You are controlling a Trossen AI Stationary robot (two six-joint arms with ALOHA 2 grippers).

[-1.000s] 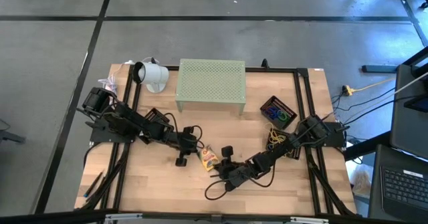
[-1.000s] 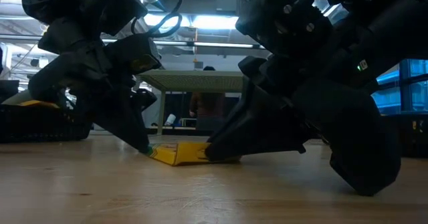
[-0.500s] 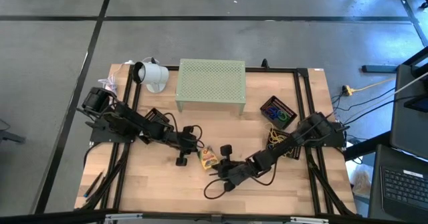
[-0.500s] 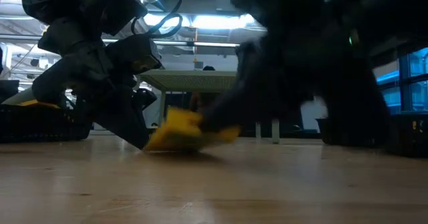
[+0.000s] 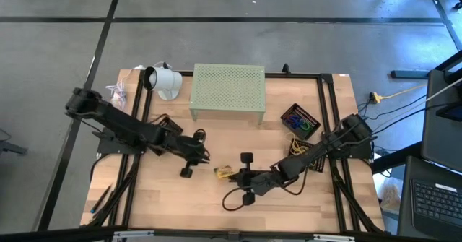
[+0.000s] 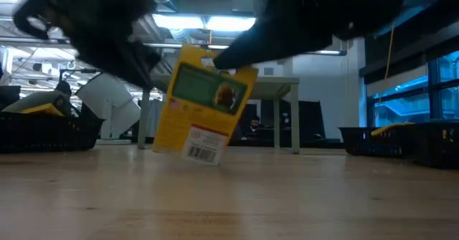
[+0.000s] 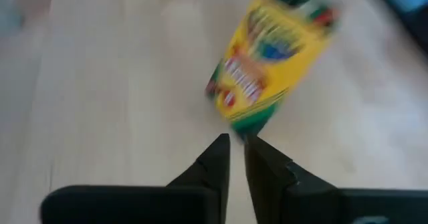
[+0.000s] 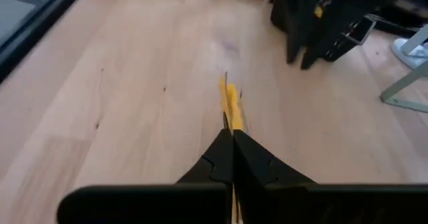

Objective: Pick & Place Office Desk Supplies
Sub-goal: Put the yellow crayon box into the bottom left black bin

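We hold a small yellow crayon box (image 6: 204,104) in our right gripper (image 5: 232,173), pinched tight at its top edge, and it now hangs tilted just above the wooden table (image 5: 166,206), near the middle and toward the front. A second ago this box lay flat on the wood with both our grippers low beside it; now it is up in the air, so the pick looks done and passing it to our left gripper should come next. Our left gripper (image 5: 204,155) has pulled back a little. It sits just beside the box, not touching it, and its fingers (image 7: 217,158) are nearly closed on nothing, with a thin gap between them. The back of the box has a green panel with a small picture and a white bar code sticker (the letters there are too small for us to read). The front shows bright, colourful print that is too blurry to spell out. Farther back stands the pale green stand (image 5: 227,90), and off to the right a black mesh tray (image 5: 300,121) holds coloured clips.
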